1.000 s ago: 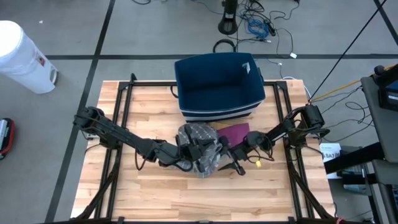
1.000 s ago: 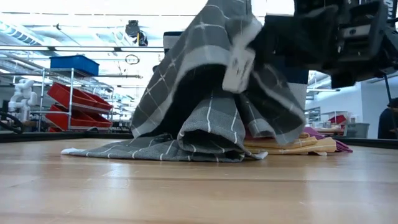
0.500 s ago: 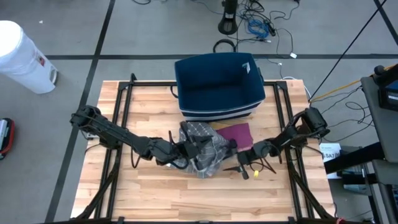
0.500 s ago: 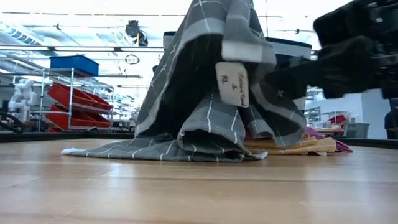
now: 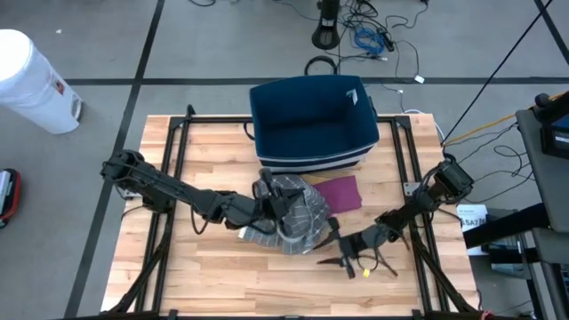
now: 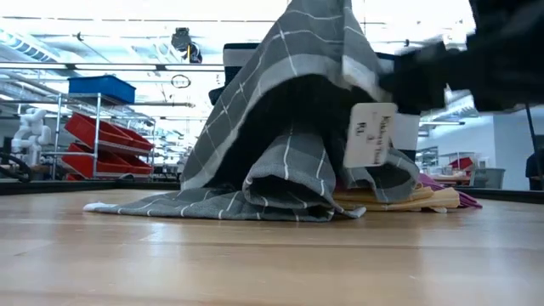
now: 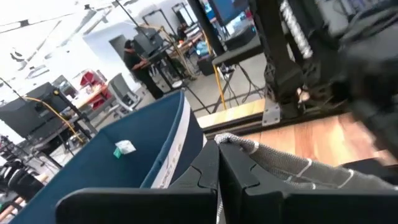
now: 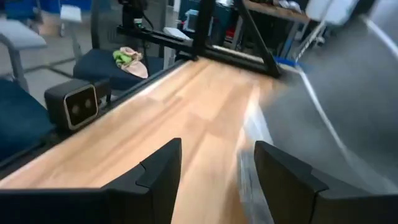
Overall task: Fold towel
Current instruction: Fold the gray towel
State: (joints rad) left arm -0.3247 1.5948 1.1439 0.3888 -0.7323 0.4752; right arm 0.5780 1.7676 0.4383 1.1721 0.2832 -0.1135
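Gray towel held up in front of the blue bin

The table [image 5: 222, 267] holds a blue bin [image 5: 313, 123]. Just in front of the bin, the left hand [image 5: 277, 204] is pinched tight on the gray towel [image 5: 298, 218], lifting it in a heap. The right hand [image 5: 333, 251] sits beside the towel, fingers apart, holding nothing.

From desk level the grey towel [image 6: 289, 127] runs off the top of the frame, so where it's pinched is out of sight, and the print on its white tag [image 6: 371, 134] is too small to read. The right claw [image 5: 342, 252] is a dark smear there. The yellow and purple cloths [image 6: 433, 197] mostly hide behind the towel.
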